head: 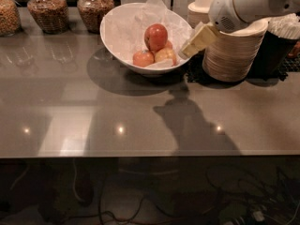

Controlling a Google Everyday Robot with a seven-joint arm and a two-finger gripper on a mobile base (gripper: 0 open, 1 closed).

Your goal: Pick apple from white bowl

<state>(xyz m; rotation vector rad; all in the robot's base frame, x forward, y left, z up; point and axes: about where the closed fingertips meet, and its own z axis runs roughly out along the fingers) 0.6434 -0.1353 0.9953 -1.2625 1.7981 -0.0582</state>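
While the pincer (199,39) hovers beside the white bowl (112,46) (open or closed, impossible to tell), it should centre above the apple (156,36), clear of the paler fruit (143,58)

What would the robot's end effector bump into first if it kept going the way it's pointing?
Probably the right rim of the white bowl, with its paper lining; the end effector points down-left at it. The apple sits farther in. Depth is unclear.
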